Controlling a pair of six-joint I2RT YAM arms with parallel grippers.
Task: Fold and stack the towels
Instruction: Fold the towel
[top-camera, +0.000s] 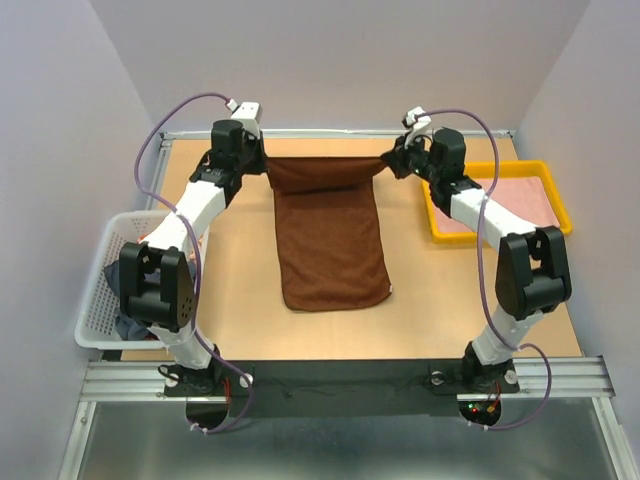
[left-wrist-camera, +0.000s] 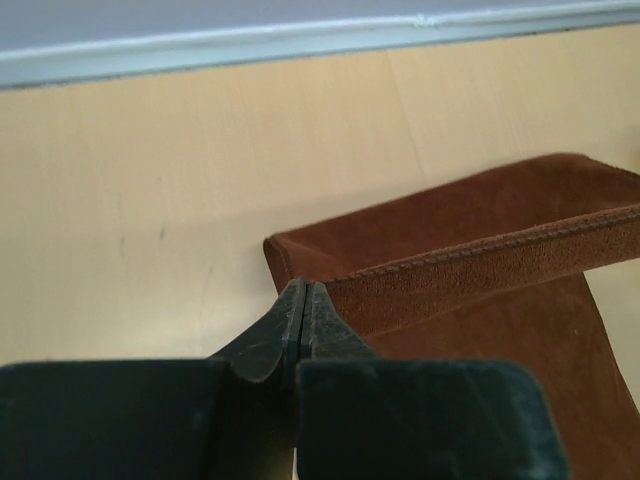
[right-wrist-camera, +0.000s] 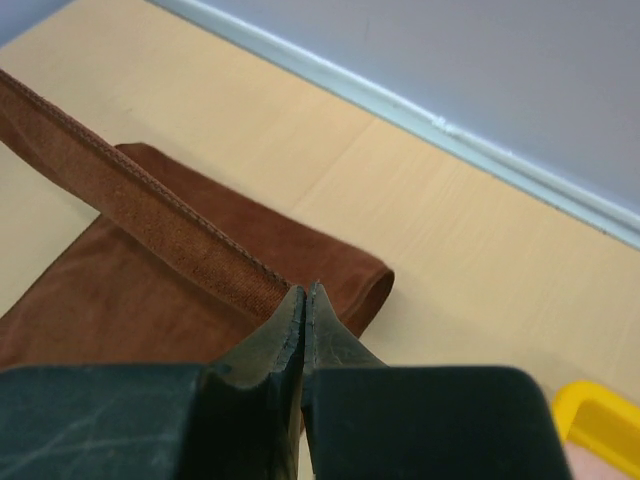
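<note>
Top external: fixed high at the near side, looking down and forward. Far enough out to take in the whole bench (top-camera: 430, 320), white basket (top-camera: 100, 290) at left, yellow tray (top-camera: 497, 235) at right.
Left wrist: mounted just behind the left claw (left-wrist-camera: 303, 292), raised well above the bench, aimed at the back rail (left-wrist-camera: 300, 40).
Right wrist: same mounting behind the right claw (right-wrist-camera: 305, 292), also facing the back rail, tray corner at bottom right.
Shared by all three: far end of the brown towel (top-camera: 330, 240) plus the bench strip by the back rail, one far towel corner per wrist view.
</note>
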